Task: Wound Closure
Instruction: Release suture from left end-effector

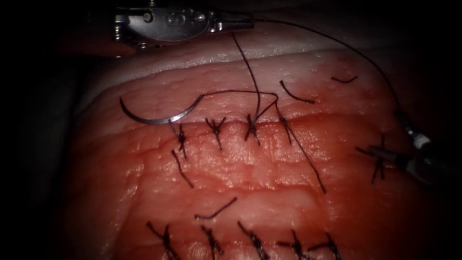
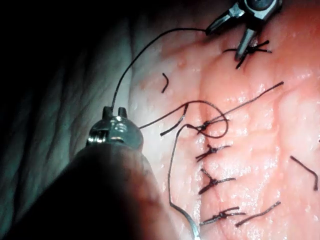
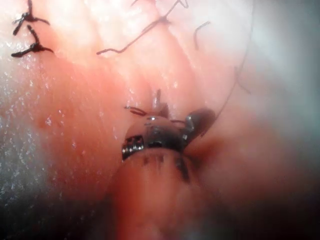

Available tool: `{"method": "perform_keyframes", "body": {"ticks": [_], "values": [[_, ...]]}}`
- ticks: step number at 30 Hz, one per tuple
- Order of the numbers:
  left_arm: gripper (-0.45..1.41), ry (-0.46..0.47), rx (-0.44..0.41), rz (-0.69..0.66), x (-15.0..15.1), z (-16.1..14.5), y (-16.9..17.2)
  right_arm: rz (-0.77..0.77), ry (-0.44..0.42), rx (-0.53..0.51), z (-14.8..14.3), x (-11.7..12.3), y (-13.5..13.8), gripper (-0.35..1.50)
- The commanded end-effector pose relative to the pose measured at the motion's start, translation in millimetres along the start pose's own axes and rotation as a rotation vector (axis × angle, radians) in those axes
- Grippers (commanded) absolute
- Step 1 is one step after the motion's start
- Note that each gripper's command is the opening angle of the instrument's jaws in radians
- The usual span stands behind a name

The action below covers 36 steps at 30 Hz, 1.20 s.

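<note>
Curved needle (image 1: 153, 117) lying flat on tissue (image 1: 250, 159) upper left of frame, free, thread (image 1: 240, 92) trailing right over the stitched cut (image 1: 231, 126).

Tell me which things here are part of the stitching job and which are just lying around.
In the job: left tool gripping the thread; right tool, jaws open; needle lying free on the tissue, left end of the cut.
Lying about: cut thread ends; finished knots.
</note>
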Motion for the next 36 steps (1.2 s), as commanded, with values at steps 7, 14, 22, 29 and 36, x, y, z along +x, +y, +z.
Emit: {"method": "perform_keyframes", "body": {"ticks": [7, 14, 22, 29, 36], "values": [[-0.35, -0.043, -0.047, -0.07, -4.7, 4.8, -1.2, 0.014, 0.005, 0.006, 0.4, -0.8, -2.0, 1.48], [-0.45, -0.069, -0.078, -0.13, -10.1, 7.7, -1.8, 0.012, -0.002, 0.007, 0.1, -0.9, -2.2, 1.48], [-0.45, -0.086, -0.1, -0.101, -15.3, 10.1, -5.4, 0.023, -0.004, 0.0, -0.3, -1.2, -2.5, 1.48], [-0.45, -0.087, -0.05, -0.117, -16.3, 10.5, -8.4, 0.023, -0.002, -0.004, -0.3, -1.4, -2.7, 1.48], [0.98, -0.017, -0.033, -0.122, -15.8, 8.8, -6.9, 0.028, -0.001, -0.003, -0.3, -1.6, -3.0, 1.48]]}}
